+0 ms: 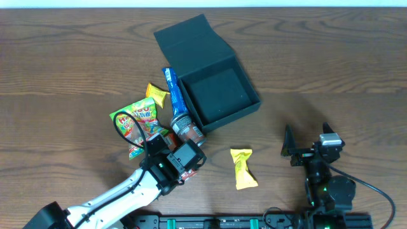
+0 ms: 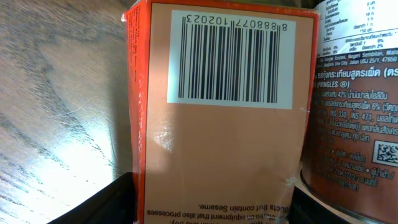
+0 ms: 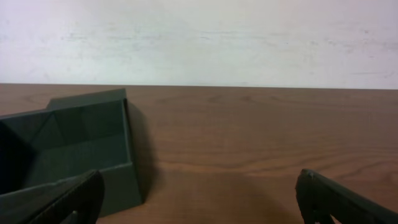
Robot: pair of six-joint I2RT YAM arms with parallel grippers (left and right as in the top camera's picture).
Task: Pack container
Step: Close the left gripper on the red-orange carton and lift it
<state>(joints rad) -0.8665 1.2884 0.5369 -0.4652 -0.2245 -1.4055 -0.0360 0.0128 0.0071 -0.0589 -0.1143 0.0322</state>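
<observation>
One container (image 1: 219,95) recorded, lid open: judged light, stiff cardboard; best held by rim. Left gripper (image 1: 182,159) astride orange carton (image 2: 224,137), closing. Right gripper (image 1: 307,140) wide, empty.

- One dark box (image 1: 219,95) with a flap lid.
- One snack can (image 1: 187,127).
- One orange carton (image 2: 224,137) with a barcode.
- One green candy bag (image 1: 137,121).
- One blue stick packet (image 1: 172,86).
- Two yellow packets: the small yellow packet (image 1: 156,94) and the larger yellow packet (image 1: 243,168).
</observation>
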